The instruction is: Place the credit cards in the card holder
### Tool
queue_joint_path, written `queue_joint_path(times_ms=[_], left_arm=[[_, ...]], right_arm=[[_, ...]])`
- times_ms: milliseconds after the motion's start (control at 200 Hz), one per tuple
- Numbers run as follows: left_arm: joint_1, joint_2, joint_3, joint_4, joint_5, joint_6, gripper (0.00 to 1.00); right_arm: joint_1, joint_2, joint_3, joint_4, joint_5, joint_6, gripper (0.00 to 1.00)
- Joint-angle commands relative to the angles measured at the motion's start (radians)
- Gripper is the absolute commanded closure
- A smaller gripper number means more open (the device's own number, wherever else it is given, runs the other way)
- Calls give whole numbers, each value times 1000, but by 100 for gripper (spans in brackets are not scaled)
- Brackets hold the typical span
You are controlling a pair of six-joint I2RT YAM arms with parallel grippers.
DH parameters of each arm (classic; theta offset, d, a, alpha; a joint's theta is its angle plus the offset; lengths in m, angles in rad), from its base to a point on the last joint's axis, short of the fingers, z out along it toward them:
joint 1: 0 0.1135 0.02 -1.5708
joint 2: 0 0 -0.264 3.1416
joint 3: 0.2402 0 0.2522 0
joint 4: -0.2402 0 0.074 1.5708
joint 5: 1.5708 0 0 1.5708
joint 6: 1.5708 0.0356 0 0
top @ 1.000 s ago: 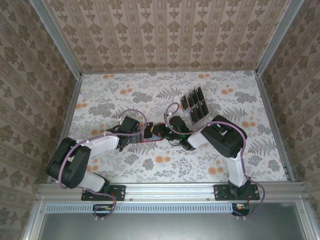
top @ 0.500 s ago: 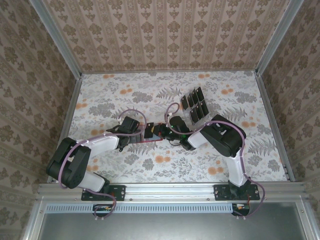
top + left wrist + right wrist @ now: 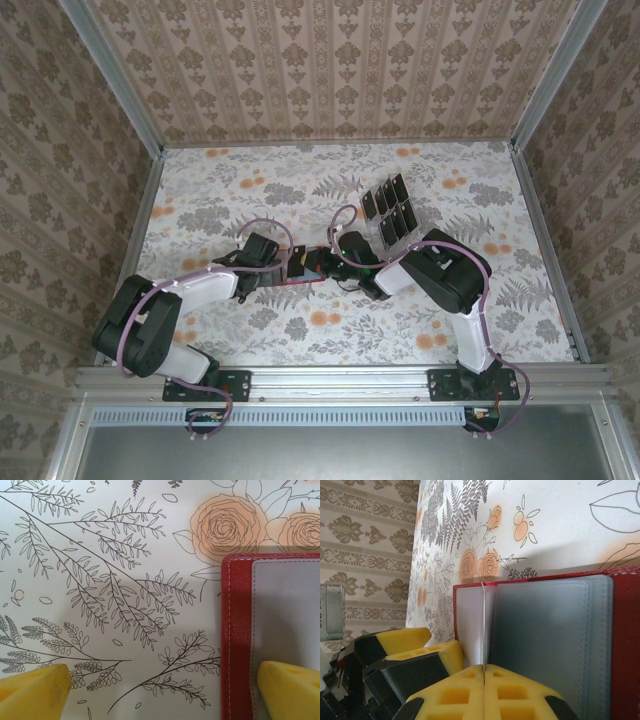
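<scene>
At the card holder [image 3: 545, 640], right claw [image 3: 484, 672] still pinching credit card [image 3: 483, 625], unmoved

The tabletop [image 3: 250, 190] wears a pale floral print of grey ferns and orange roses. Three walls [image 3: 330, 70] of beige damask-striped paper enclose it, joined by aluminium posts [image 3: 114, 80]. A metal rail [image 3: 340, 380] runs along the near edge. Light is soft, even.

Red card holder [image 3: 620, 645] opened flat, inside turned up.
One thin card [image 3: 483, 625] is set edge-on at its grey-blue pockets [image 3: 545, 640]; the other dark cards [image 3: 390, 212] are grouped well apart.
</scene>
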Motion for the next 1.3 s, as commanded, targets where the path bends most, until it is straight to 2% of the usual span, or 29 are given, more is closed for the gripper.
queue_joint_path(times_ms=[0, 640, 855, 985, 1295], left_arm=[[8, 12, -24, -46, -7, -7, 1], [8, 11, -22, -48, -6, -6, 1], [8, 6, -22, -54, -5, -9, 1], [9, 1, -26, -55, -5, -15, 1], [9, 2, -28, -53, -4, -20, 1]], right_arm=[[8, 30, 19, 32, -30, 5, 100], [15, 48, 33, 30, -41, 13, 100], [-28, -22, 13, 19, -38, -8, 100], [-43, -72, 17, -50, -41, -52, 100], [-43, -53, 29, -73, -49, -77, 100]])
